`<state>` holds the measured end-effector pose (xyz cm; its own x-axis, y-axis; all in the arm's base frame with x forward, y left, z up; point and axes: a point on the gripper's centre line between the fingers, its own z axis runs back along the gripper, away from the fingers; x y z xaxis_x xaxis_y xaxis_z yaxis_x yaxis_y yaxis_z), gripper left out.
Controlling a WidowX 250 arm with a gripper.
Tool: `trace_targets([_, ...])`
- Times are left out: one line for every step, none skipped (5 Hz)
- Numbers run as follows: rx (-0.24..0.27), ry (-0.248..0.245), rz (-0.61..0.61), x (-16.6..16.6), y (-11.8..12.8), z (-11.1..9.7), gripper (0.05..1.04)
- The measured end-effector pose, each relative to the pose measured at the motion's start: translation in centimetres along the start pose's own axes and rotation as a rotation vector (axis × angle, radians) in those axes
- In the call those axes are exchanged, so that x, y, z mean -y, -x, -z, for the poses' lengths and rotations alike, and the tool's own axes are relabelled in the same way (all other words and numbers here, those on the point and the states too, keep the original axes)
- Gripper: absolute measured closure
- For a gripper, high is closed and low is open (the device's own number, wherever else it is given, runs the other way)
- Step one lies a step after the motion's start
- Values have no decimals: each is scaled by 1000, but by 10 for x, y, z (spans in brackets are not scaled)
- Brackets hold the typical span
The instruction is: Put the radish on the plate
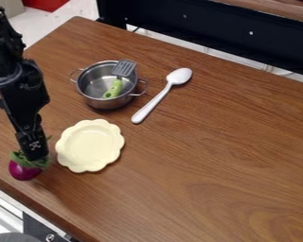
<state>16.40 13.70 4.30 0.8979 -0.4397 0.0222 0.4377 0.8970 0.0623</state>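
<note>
Radish (24, 171) greens are overlapped by gripper (35, 155) near cream plate (89, 145); gripper opening and any hold can't be determined.

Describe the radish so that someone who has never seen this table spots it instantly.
On the wooden table, find the pale yellow plate with the wavy rim. Just left of it in the picture, below the black gripper, is the radish. It is the only purple thing here, round with green leaves on top.
</note>
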Motion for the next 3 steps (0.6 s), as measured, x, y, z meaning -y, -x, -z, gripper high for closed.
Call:
trace_targets([3,-11,-4,1,-1,6,133])
trace_targets([2,-19,-4,1,-1,8,407])
trace_targets([4,-24,-1,4,0,12,705])
